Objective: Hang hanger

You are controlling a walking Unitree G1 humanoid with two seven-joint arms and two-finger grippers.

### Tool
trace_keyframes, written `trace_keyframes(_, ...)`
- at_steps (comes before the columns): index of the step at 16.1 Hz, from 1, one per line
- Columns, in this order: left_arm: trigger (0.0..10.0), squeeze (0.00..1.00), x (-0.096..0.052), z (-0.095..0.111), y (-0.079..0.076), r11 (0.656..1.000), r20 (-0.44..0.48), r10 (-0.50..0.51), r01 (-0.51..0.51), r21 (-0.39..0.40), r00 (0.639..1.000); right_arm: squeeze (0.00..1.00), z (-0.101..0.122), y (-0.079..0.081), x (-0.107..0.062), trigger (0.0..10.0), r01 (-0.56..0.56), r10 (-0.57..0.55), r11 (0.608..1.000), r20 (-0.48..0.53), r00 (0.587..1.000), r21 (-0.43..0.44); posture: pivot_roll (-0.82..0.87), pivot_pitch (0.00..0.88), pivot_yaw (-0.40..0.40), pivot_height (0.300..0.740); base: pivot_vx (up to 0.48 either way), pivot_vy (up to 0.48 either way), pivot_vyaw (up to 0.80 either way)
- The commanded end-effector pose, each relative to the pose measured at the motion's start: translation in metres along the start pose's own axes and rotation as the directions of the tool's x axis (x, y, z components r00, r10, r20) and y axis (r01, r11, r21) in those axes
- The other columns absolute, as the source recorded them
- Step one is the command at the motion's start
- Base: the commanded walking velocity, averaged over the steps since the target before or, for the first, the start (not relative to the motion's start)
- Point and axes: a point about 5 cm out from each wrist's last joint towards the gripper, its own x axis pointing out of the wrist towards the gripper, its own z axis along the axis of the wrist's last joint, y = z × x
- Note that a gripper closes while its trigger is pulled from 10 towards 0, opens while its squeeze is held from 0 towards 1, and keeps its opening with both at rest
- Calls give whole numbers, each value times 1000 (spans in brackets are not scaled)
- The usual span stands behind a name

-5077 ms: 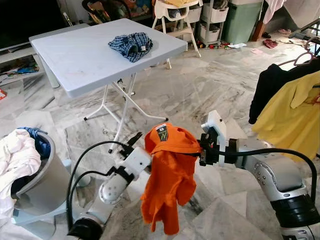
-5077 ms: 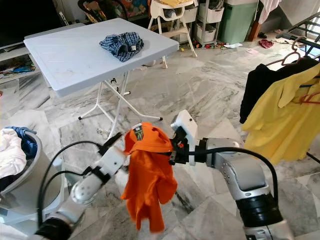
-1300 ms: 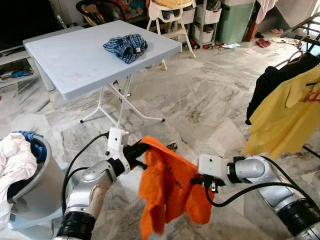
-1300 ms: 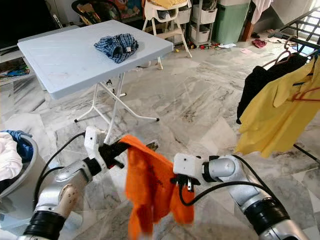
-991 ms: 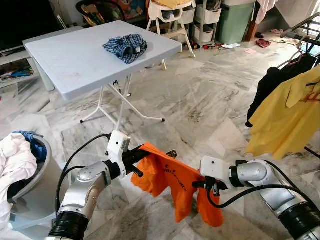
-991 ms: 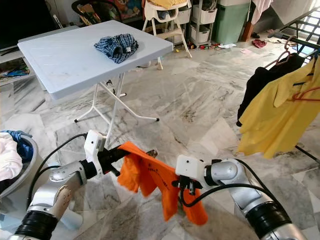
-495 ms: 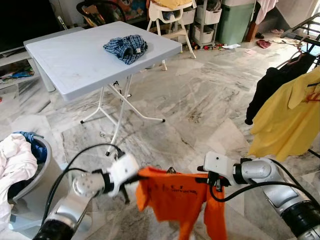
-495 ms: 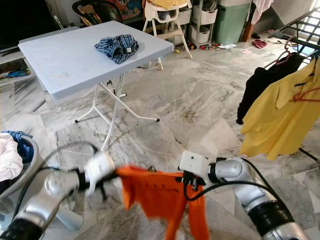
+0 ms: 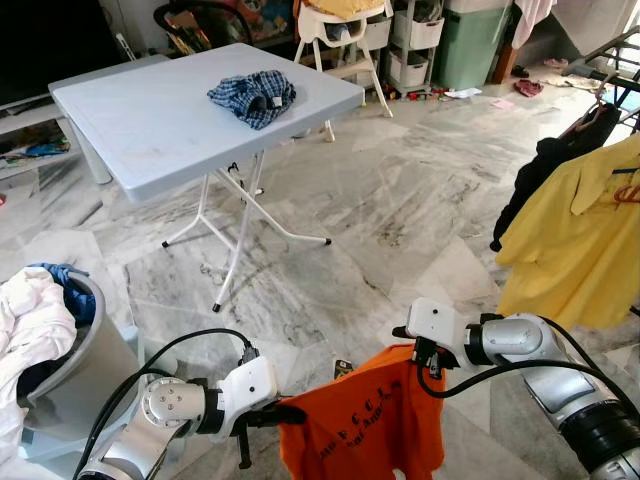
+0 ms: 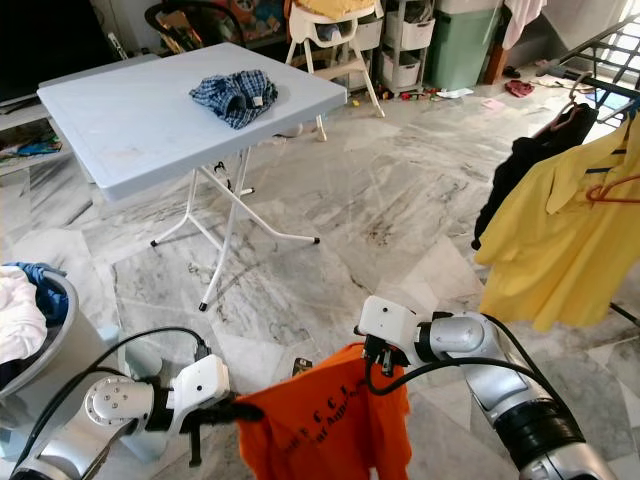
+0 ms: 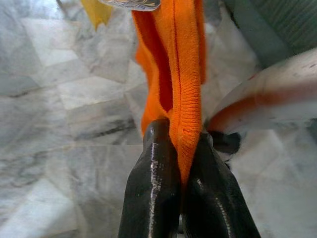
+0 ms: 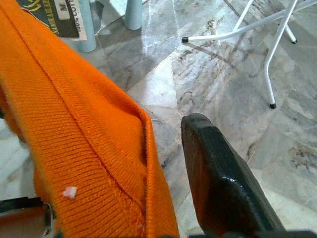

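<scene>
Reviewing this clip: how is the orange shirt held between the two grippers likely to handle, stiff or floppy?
Probably floppy: the orange shirt sags between the left gripper and right gripper. Likely light, since a pinched edge carries it. The ribbed knit should resist slipping.

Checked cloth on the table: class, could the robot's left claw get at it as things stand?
Probably not. The left claw is low, shut on the orange shirt, and the checked cloth lies far across the table.

I see a pale blue table [image 9: 150, 120] on thin white legs. A crumpled blue checked cloth [image 9: 252, 94] lies on it. The table stands on a grey marble floor [image 9: 380, 200].
</scene>
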Motion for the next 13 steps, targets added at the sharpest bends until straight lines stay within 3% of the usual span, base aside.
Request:
trace_keyframes(1,0,0,-4,4,3,1000,16,13,-13,1,1000,1000,4,-4,-5,10000,16,-15,1000,17,1000,-15,-87,0,62,740,0,0,0)
trace_keyframes(2,0,0,-2,9,7,999,49,36,-36,-8,998,1000,4,-5,-5,10000,20,-20,1000,18,1000,-15,-89,0,60,740,0,0,0)
trace_keyframes(4,0,0,-3,25,20,986,173,141,-123,-110,975,1000,5,0,-6,10000,-39,36,998,49,998,48,-90,0,59,740,0,0,0)
trace_keyframes(6,0,0,-10,44,43,940,291,315,-254,-229,903,1000,-9,22,-10,10000,-213,215,976,-39,976,44,-90,0,57,740,0,0,0)
trace_keyframes(8,0,0,-11,47,48,932,288,347,-294,-212,892,1000,-14,28,-10,10000,-255,259,965,-64,964,61,-89,0,56,740,0,0,0)
trace_keyframes(9,0,0,-9,46,48,926,285,361,-307,-218,888,1000,-9,31,-8,10000,-271,274,959,-28,961,80,-91,0,56,740,0,0,0)
trace_keyframes(11,0,0,-6,35,51,901,190,423,-390,-187,886,1000,4,39,-8,10000,-354,338,919,115,934,172,-94,0,57,740,0,0,0)
trace_keyframes(12,0,0,-6,31,54,884,161,459,-431,-181,874,1000,12,37,-7,10000,-373,317,895,239,918,245,-92,0,55,740,0,0,0)
trace_keyframes(13,0,0,-6,29,56,871,138,485,-464,-160,864,1000,16,8,0,10000,-111,39,959,265,964,262,-91,0,53,740,0,0,0)
